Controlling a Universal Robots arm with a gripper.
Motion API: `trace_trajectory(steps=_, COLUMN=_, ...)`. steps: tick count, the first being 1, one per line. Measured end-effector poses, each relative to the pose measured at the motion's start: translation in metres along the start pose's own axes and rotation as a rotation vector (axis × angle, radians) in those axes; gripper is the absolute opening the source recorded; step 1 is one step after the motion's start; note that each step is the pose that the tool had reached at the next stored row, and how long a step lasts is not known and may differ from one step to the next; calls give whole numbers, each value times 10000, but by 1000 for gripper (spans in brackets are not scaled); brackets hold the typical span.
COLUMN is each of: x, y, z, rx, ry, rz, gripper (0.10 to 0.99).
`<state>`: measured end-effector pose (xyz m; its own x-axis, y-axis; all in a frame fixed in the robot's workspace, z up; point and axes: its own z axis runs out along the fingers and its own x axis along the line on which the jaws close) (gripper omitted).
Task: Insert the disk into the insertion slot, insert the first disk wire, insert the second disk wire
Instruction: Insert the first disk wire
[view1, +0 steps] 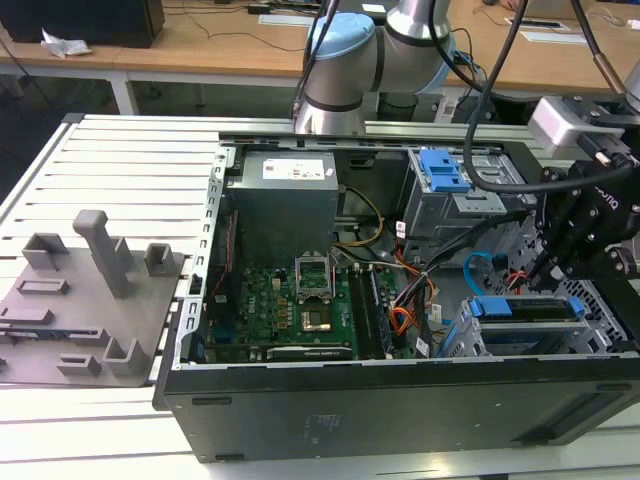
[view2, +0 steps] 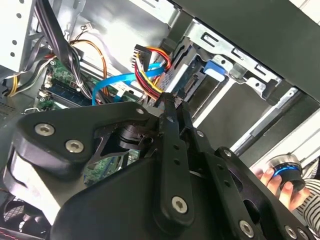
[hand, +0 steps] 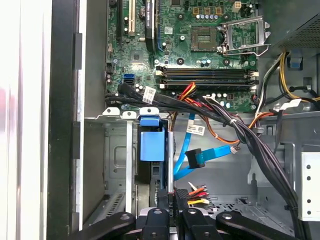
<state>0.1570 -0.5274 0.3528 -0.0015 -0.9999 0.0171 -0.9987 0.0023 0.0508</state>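
First wrist view, closest in: gripper (hand: 171, 197) pinched shut on the black plug of the first disk wire (hand: 198, 191), with red, yellow and dark strands fanning out just beside the disk (hand: 151, 144). Disk lying inside the insertion slot (hand: 116, 160), bright blue carrier tab showing. Second disk wire (hand: 196, 158) looping just beside the disk, its angled black plug hanging in open air, apart from the gripper. Beyond the disk, green motherboard (hand: 200, 55) with long memory slots (hand: 205, 76) and a bare processor socket (hand: 205, 34). Exterior view, farther beyond the disk: tall grey bay (view1: 450, 205) with a blue latch, then the boxy power supply (view1: 285, 195) at the case's far wall.
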Motion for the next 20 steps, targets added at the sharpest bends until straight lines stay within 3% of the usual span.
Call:
trace_trajectory(steps=10, x=78, y=0, z=5, rx=0, ry=-1, rz=0, gripper=169)
trace_trajectory(steps=14, x=78, y=-10, z=25, rx=-2, ry=-126, rz=-7, gripper=169)
trace_trajectory(steps=20, x=79, y=-59, z=74, rx=-12, ry=-143, rz=-6, gripper=169)
